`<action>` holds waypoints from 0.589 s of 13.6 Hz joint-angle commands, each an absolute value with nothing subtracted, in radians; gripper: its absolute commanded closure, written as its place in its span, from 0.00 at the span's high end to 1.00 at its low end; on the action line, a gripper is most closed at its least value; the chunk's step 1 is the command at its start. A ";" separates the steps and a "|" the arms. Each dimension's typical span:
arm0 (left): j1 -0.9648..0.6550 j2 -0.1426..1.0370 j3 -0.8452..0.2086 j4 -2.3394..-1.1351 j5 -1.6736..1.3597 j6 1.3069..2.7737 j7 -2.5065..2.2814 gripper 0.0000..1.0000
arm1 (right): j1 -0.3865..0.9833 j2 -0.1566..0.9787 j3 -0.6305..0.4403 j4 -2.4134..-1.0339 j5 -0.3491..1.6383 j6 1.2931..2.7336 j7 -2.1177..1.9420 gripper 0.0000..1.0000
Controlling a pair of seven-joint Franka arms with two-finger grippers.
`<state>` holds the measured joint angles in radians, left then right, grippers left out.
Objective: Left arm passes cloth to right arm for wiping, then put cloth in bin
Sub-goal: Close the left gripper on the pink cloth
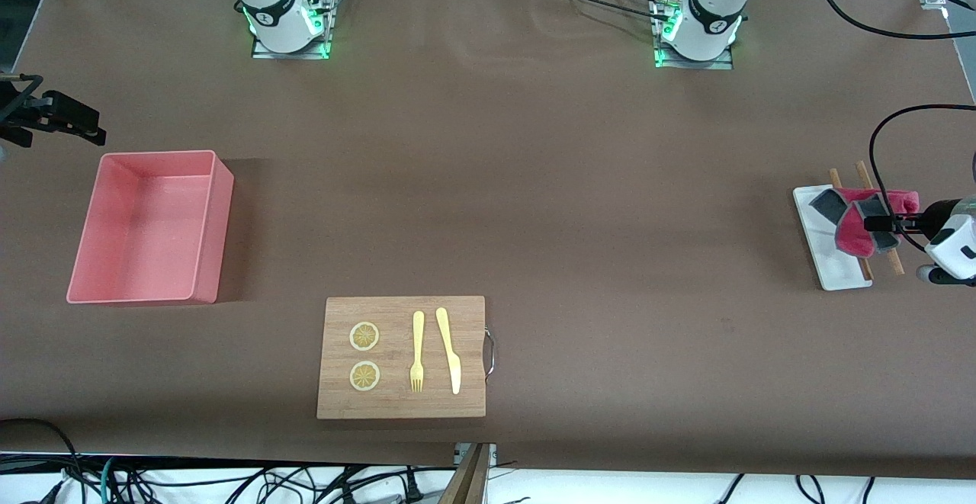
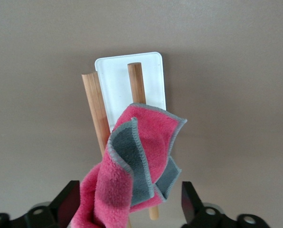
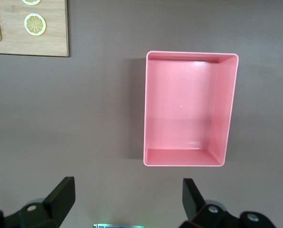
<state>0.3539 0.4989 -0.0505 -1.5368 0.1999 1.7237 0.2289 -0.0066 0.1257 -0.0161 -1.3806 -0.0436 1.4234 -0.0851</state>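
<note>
Cloth (image 1: 860, 223) lies bunched at the left arm's end of the table, draped over a white tray (image 1: 827, 264) and two wooden sticks (image 1: 894, 258) that lie along the tray, one on it and one just beside it. In the left wrist view the cloth (image 2: 132, 161) shows its pink face with grey folds turned up and covers the middle of the sticks (image 2: 96, 109) and part of the tray (image 2: 117, 80).

Left gripper (image 1: 877, 223) is over the cloth. Its fingers (image 2: 68, 199) stand spread above the bunched cloth, and are not seen pinching it.

Right gripper (image 1: 93, 132) hangs in the air at the right arm's end, over the table just beside the bin (image 1: 216, 237). Its fingers (image 3: 61, 194) are spread wide and hold nothing. The bin (image 3: 191, 54) has nothing in it.

A wooden board (image 1: 404, 406) lies nearer the front camera, between the two ends. On it are two lemon slices (image 1: 364, 336), a fork (image 1: 417, 351) and a knife (image 1: 450, 351).
</note>
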 commanded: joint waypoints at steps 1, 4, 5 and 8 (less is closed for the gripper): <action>0.360 0.522 -0.058 -1.500 0.241 1.701 0.287 0.60 | -0.017 0.117 -0.009 -1.393 -0.028 1.433 -0.081 1.00; 0.367 0.523 -0.058 -1.500 0.245 1.701 0.302 0.24 | -0.017 0.121 -0.011 -1.393 -0.029 1.433 -0.087 1.00; 0.367 0.523 -0.058 -1.500 0.245 1.701 0.302 0.13 | -0.017 0.123 -0.009 -1.393 -0.040 1.433 -0.087 1.00; 0.361 0.523 -0.060 -1.488 0.244 1.698 0.295 0.00 | -0.014 0.138 -0.009 -1.393 -0.043 1.436 -0.078 1.00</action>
